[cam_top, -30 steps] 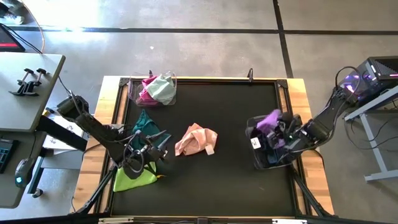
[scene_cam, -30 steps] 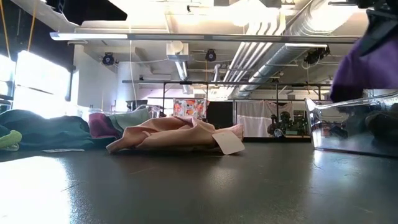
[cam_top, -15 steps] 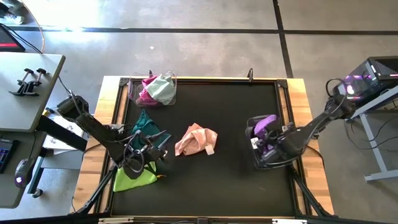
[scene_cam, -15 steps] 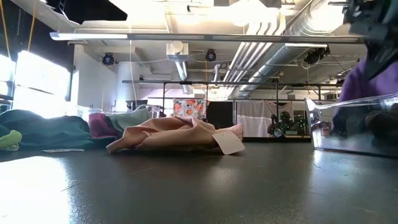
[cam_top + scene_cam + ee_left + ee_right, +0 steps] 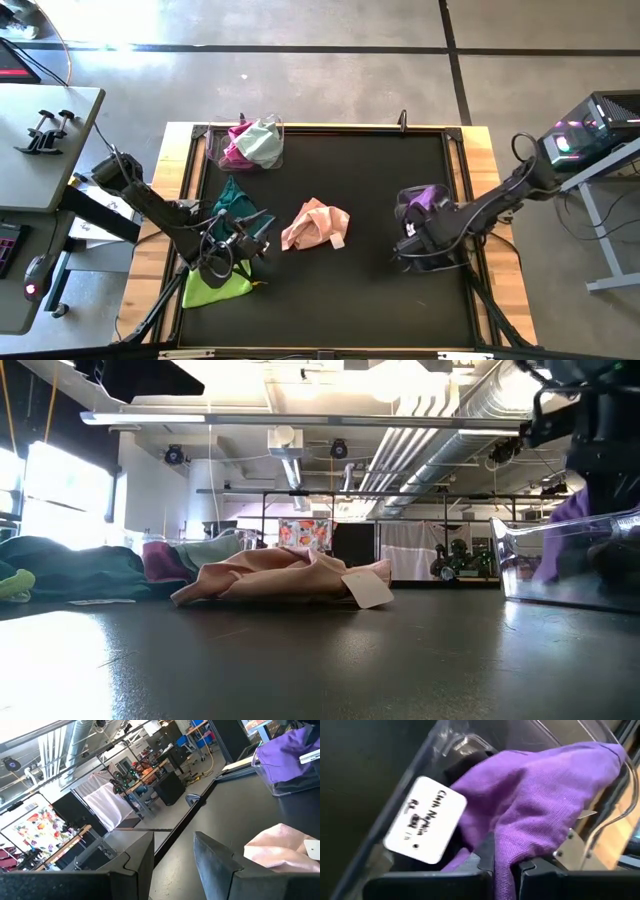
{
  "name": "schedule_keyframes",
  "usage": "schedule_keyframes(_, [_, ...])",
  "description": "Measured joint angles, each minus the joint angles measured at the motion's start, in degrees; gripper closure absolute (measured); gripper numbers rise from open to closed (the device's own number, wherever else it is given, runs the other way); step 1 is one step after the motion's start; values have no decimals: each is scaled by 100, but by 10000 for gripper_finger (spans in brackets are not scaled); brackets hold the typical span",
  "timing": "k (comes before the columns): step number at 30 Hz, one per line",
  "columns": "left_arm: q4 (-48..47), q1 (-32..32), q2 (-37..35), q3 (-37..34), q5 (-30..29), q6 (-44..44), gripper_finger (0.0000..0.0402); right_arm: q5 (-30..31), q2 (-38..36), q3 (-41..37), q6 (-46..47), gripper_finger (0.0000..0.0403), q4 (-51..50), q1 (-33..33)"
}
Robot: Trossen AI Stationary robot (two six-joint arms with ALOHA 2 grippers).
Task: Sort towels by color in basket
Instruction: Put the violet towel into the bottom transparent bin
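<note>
My right end effector [image 5: 502, 862] pinches the purple towel [image 5: 540, 805], lowering it into the clear bin [image 5: 410, 785] beneath; next, release it.

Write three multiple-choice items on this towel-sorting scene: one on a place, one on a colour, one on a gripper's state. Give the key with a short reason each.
1. Where does the crumpled peach-pink towel lie?
A. In the clear bin at the table's far left
B. Loose on the black mat, mid-table
C. In the left gripper

2. What colour is the soft towel under the right gripper in the clear plastic bin on the right?
A. Purple
B. Lime green
C. Mint

3. How is the right gripper?
A. Wide open above the bin
B. Out of sight
C. Shut on the purple towel

Key: 1 B, the high view shows it on bare mat; 2 A, the right wrist view shows purple cloth; 3 C, the fingers pinch a purple fold.
</note>
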Motion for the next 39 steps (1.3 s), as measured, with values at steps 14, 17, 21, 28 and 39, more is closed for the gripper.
schedule_keyframes(14, [-235,0,0,0,138,-367,275,-459,28,-2,-965,396,219,-482])
schedule_keyframes(17, [-363,0,0,0,233,-587,275,-701,28,-4,-1416,396,440,-479])
schedule_keyframes(21, [-577,0,0,0,255,-818,275,-950,28,-6,-1664,396,515,-477])
schedule_keyframes(28, [-642,0,0,-1,262,-905,275,-1362,21,-711,-2289,396,1037,-480])
schedule_keyframes(39, [-640,4,0,0,278,-901,275,-1292,3,-1106,-1889,386,1406,-472])
